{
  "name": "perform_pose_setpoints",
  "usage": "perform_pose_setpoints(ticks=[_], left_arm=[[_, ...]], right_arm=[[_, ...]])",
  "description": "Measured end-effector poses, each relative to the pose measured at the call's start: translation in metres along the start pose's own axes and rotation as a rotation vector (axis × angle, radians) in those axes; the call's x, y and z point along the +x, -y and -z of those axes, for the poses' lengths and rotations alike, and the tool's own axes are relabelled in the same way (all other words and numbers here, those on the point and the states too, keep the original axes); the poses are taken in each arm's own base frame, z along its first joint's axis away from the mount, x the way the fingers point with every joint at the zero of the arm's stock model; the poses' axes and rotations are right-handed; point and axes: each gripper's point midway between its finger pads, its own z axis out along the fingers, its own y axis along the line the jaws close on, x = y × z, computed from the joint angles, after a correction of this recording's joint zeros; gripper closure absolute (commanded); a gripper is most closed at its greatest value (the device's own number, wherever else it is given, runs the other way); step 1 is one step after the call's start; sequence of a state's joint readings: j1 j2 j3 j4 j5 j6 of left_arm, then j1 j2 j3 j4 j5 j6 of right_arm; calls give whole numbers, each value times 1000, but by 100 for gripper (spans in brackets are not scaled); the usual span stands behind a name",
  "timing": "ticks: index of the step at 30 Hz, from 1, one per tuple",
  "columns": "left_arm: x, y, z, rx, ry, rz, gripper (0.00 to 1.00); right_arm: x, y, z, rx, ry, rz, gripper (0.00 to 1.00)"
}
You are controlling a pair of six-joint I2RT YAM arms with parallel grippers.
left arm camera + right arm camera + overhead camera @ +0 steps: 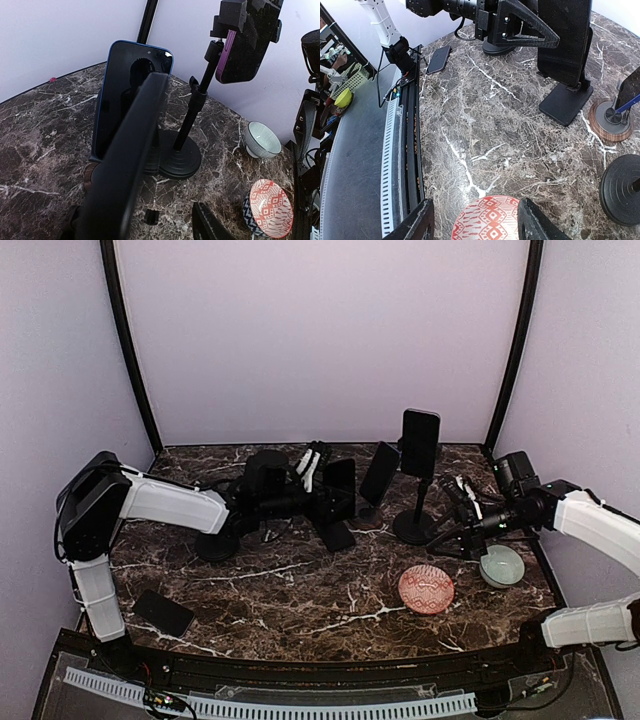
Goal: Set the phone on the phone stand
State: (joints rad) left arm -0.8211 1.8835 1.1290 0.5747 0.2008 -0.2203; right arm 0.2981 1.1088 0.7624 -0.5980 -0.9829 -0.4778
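left gripper (325, 483): jaws apart, nothing clamped; in the left wrist view one finger (210, 227) stands visibly off the phone's edge. I can't make out the other finger.
phone (565, 40): upright between the left jaws, edge-on to the left wrist camera. It leans back on the phone stand (565, 102), with its lower edge down at the stand's lip.
phone stand: black with a flat rectangular base, directly under the left fingertips.
right gripper (475, 220): jaws apart and holding nothing, high over the table, well apart from the phone.
red-patterned bowl (426, 587): straight below the right gripper, showing between its two fingers in the right wrist view.
pale bowl (263, 139): just beside the right gripper, on its outer side.
blue phone (131, 95): just past the left fingertips, propped on a round wooden stand (607, 120).
tall stand (192, 115): beyond the blue phone as seen from the left gripper, on a round black base, with another phone (247, 40) clamped at its top.
spare phone (163, 612): flat on the table (300, 590), far behind the left gripper near the left arm's base.
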Motion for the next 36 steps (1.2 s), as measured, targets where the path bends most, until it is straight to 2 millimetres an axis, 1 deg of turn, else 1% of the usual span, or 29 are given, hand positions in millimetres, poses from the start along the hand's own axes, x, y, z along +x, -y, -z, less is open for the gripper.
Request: perform_pose_setpoints(ticks=[8,16,19,21,24,31,33,36], left_arm=[[1,0,5,-9,-30,7,54],[-16,1,19,-27,-14,-22,52],[-23,1,21,-35,-12,-47,50],[-29,1,21,-45,-7,-67,47],[-40,-2,22,-76,6,-104,40],[-67,-15,33,-183,44,-172,32],[-67,-19,35,-206,37,-181,29],[-65,-25,39,-245,20,-181,28]], right_arm=[[0,0,0,-2,1,6,43],[1,0,-1,-9,0,3,43],[1,0,-1,-10,-1,2,43],[1,0,-1,-10,-1,1,43],[1,1,-2,-10,-2,0,43],[0,1,-2,-10,-1,1,43],[0,1,-2,-11,-2,0,43],[0,1,-2,-10,-2,0,43]])
